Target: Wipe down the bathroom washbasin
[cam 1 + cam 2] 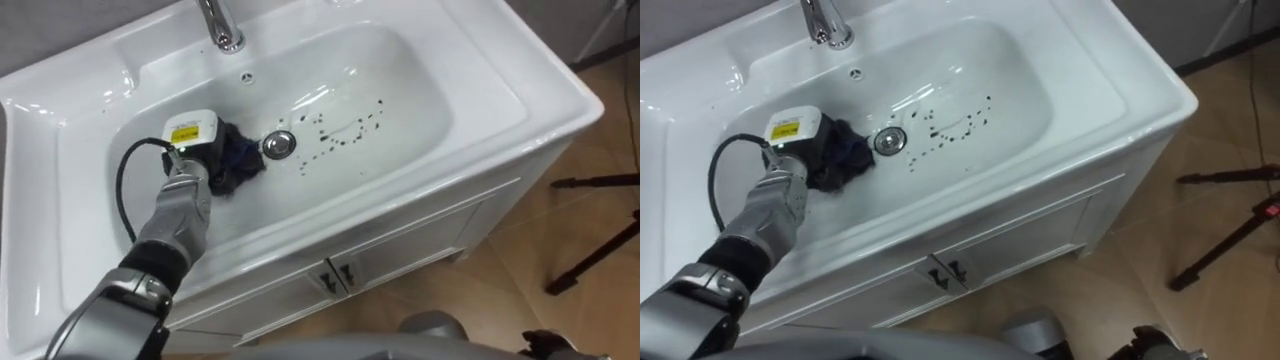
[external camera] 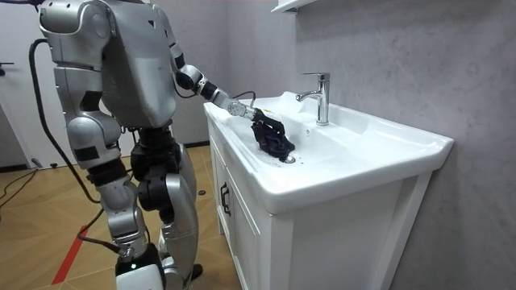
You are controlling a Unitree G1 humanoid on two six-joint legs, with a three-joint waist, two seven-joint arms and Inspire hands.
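The white vanity cabinet runs across the lower middle of the left eye view. The room view shows the robot standing at its front, on that view's left, leaning one arm in. On the cabinet sits the basin, a wide white bowl with a broad rim that fills the upper half of the frame.

The left hand is down in the bowl at centre left, its arm coming in from the lower left corner. It lies against a dark cloth bunched on the basin floor just to the left of the drain. Whether the hand is clenched on the cloth or only pressing it down I cannot tell — the cloth covers its underside.

The faucet stands at the top of the frame, above hand and cloth. To the right of the drain is a scatter of small dark specks, near the cloth but apart from it.

By my reading the wipe is in hand but not finished. The left part of the bowl around the cloth looks clean, while the specks right of the drain lie untouched — a pass across the drain towards the frame's right seems to be what is left.
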